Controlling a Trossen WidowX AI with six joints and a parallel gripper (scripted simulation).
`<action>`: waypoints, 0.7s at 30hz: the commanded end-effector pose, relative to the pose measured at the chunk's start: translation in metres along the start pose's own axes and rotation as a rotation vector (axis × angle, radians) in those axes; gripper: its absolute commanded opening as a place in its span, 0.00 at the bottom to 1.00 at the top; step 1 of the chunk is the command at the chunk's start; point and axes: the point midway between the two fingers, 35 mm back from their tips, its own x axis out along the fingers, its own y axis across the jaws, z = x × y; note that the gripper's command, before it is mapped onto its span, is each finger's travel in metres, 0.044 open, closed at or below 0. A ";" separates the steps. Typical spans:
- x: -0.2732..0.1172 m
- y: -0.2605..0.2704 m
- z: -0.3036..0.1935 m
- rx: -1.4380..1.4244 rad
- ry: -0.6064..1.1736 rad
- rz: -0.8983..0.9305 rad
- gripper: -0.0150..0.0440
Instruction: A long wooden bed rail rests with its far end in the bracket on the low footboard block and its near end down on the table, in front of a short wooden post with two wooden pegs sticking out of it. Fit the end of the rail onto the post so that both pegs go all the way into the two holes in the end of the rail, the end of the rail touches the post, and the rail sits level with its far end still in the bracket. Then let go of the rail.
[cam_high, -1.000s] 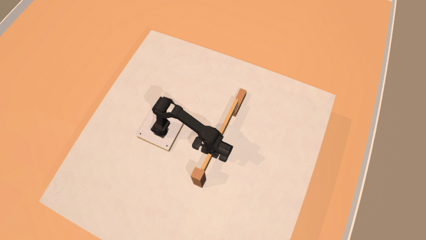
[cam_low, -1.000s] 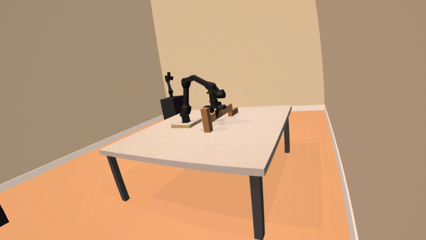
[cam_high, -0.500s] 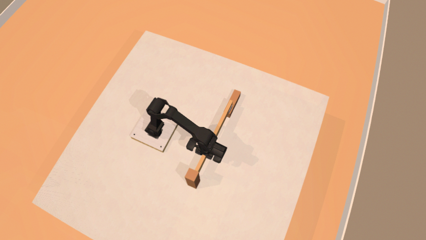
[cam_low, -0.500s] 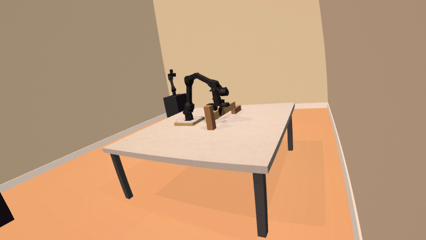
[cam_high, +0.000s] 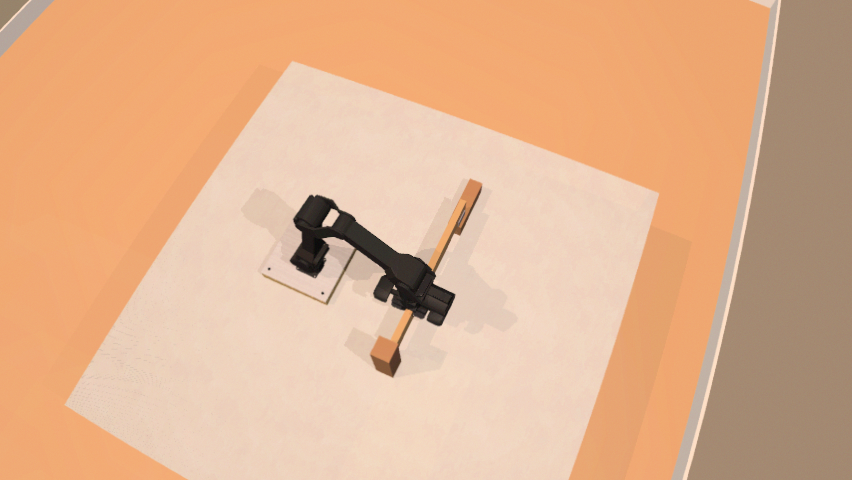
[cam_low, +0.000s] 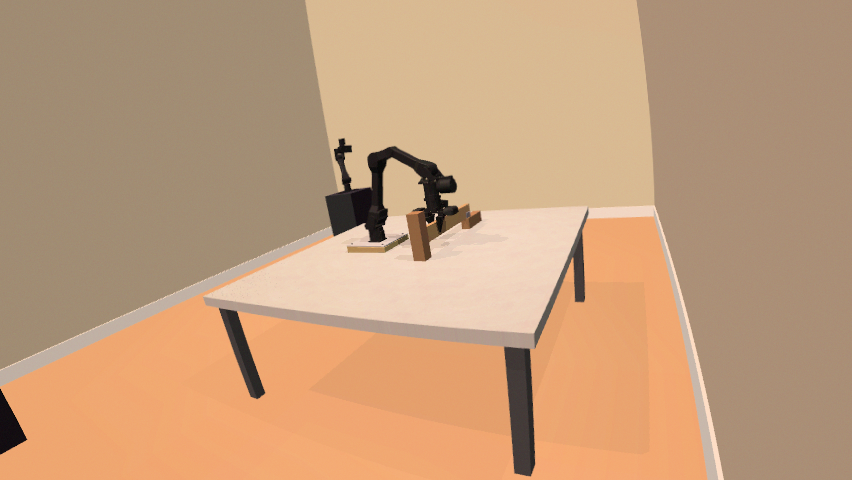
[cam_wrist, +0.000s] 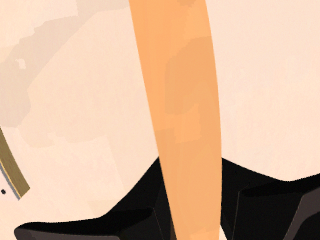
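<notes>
The long orange-tan rail (cam_high: 442, 244) (cam_low: 456, 217) (cam_wrist: 192, 115) runs from the low footboard block (cam_high: 474, 189) (cam_low: 474, 220) to the upright post (cam_high: 385, 347) (cam_low: 419, 236). Its far end is at the grey bracket (cam_high: 461, 215) on the block's side; how it sits in there is too small to tell. Its near end meets the post's outline in the top view. The pegs, the holes and any gap there are hidden, and exact levelness cannot be told. My gripper (cam_low: 440, 226) (cam_wrist: 180, 158) is shut on the rail, pointing down, between its middle and the post.
The arm's base plate (cam_high: 292, 275) (cam_low: 366, 249) (cam_wrist: 12, 167) lies beside the rail, on the arm's side. The arm reaches over the rail from there. A second small black arm (cam_low: 341, 163) stands on a dark box (cam_low: 348, 211) beyond the table (cam_low: 333, 289).
</notes>
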 end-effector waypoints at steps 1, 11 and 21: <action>0.000 0.000 0.001 0.001 0.000 -0.001 0.25; -0.002 0.001 0.001 0.001 0.000 -0.001 0.25; -0.002 0.001 0.000 0.001 0.000 -0.001 0.25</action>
